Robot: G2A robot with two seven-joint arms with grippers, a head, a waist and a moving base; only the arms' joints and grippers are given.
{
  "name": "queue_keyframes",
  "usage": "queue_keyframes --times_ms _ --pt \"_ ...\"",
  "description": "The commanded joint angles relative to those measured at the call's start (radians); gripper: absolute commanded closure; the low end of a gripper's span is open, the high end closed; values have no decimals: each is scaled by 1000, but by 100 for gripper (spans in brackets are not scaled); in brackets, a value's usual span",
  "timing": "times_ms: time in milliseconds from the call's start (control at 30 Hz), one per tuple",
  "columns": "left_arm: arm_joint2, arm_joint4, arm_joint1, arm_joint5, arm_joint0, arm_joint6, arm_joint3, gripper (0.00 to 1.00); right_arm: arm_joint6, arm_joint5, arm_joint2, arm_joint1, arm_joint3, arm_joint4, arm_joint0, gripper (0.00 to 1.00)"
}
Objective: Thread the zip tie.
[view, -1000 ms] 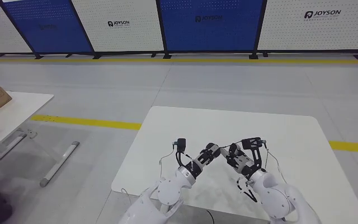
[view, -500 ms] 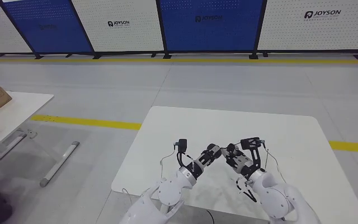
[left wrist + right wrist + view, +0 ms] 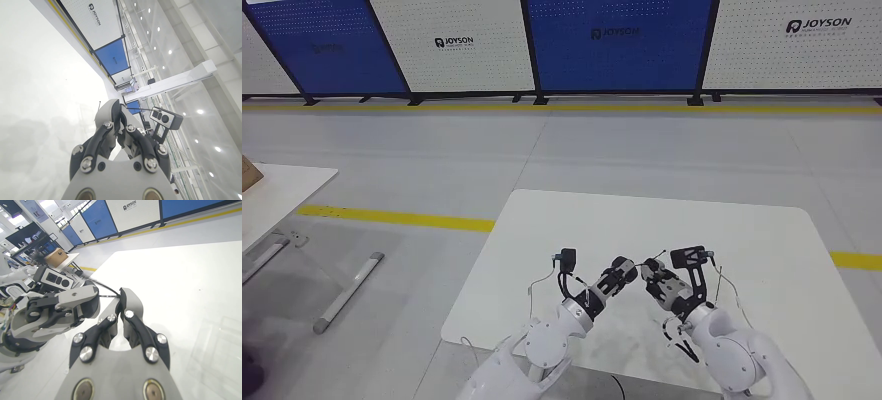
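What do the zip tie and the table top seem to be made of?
Zip tie: likely black plastic, matte; a thin strip that bends in a smooth curve.
Table top: white and smooth, slightly glossy with faint reflections; perhaps laminate or coated board, I cannot tell which.

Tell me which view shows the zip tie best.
Right wrist view: the zip tie runs as a black strand from the right tool to the left tool. Left wrist view shows thin slivers; top view barely a trace.
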Motion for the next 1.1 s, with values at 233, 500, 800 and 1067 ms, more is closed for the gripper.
queue_keyframes --times_ms 233,500,800,1067 --pt "-2 -3 -1 -6 2 0 -3 100 18 -5 -5 0 16 4 7 100" --pt "-8 -5 1 -21 12 1 -16 100 33 -3 -17 -2 44 8 23 100" --pt "-12 -12 1 -34 17 -2 -26 100 37 -1 -24 -3 66 7 30 100" --pt "-17 -10 2 -45 26 -3 -49 100 41 3 -32 -5 98 1 44 100"
